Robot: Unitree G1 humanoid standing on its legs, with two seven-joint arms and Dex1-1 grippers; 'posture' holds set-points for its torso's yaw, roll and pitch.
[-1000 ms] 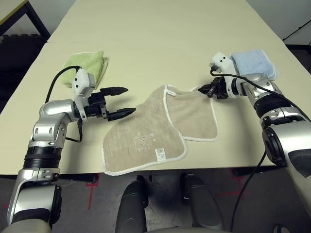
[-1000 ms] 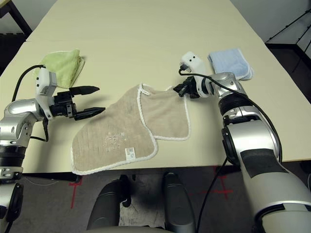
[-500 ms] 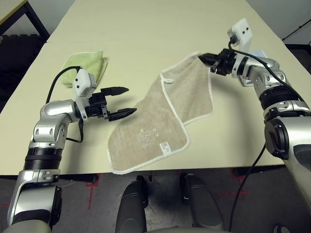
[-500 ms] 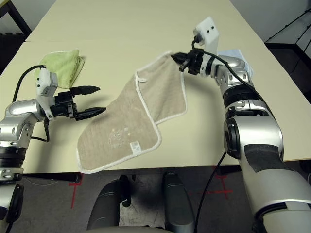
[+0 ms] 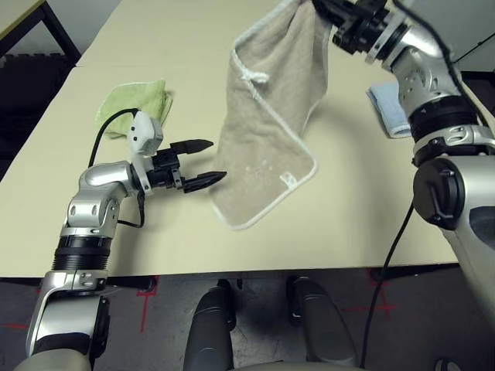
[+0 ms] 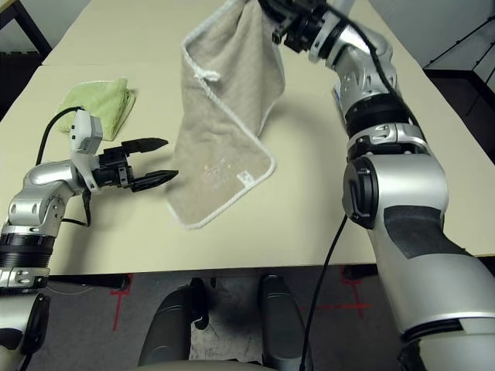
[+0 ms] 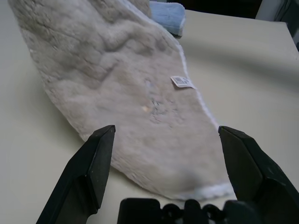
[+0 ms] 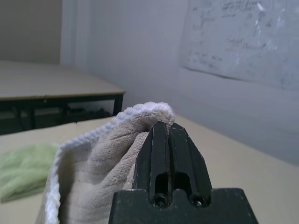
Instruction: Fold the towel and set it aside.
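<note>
The beige towel with white piping hangs down from one corner, which is pinched in my right gripper, raised high over the far side of the table. In the right wrist view the towel bunches around the shut fingertips. Its lower end, with the small white label, rests on the table. My left gripper is open, low over the table just left of that lower end. In the left wrist view the towel lies beyond the spread fingers, which do not touch it.
A folded lime-green cloth lies at the back left, behind my left arm. A folded light-blue cloth lies to the right, under my right forearm. The table has its front edge close to the towel's lower end.
My right gripper has risen up and away with the towel corner, so the towel went from lying flat to hanging. My left gripper has shifted slightly right, toward the towel's lower end.
</note>
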